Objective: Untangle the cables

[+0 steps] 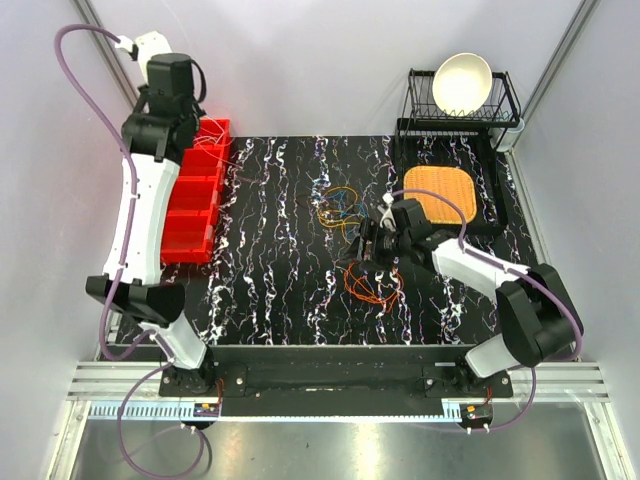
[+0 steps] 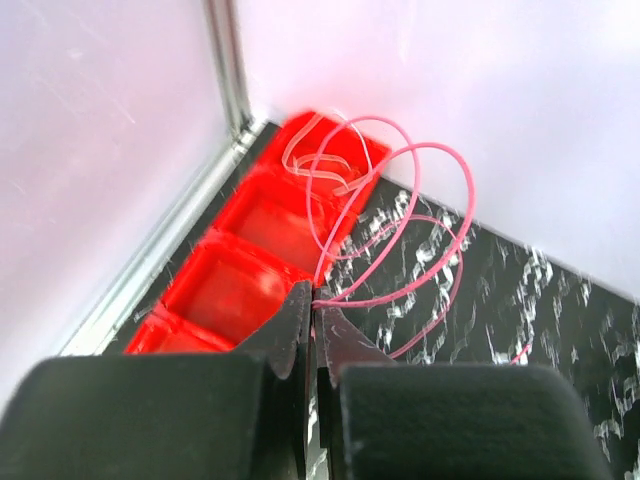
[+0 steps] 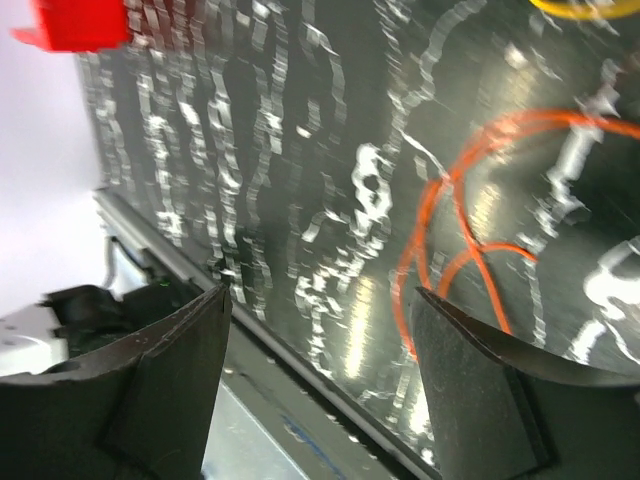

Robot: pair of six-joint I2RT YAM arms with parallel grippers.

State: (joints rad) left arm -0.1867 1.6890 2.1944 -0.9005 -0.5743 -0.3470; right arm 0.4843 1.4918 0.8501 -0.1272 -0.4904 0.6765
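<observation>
My left gripper is shut on a thin pink cable, whose loops hang over the far end of the red bins and the black marbled table. In the top view this gripper is at the far left over the bins. A tangle of yellow, blue and orange cables lies mid-table. A separate orange cable lies nearer the front. My right gripper hovers between the two, open and empty. In the right wrist view the gripper has its jaws wide apart and the orange cable runs by its right finger.
A row of red bins lines the table's left edge. A black dish rack holding a white bowl stands at the back right. An orange mat lies on a black tray in front of it. The table's front edge shows under my right gripper.
</observation>
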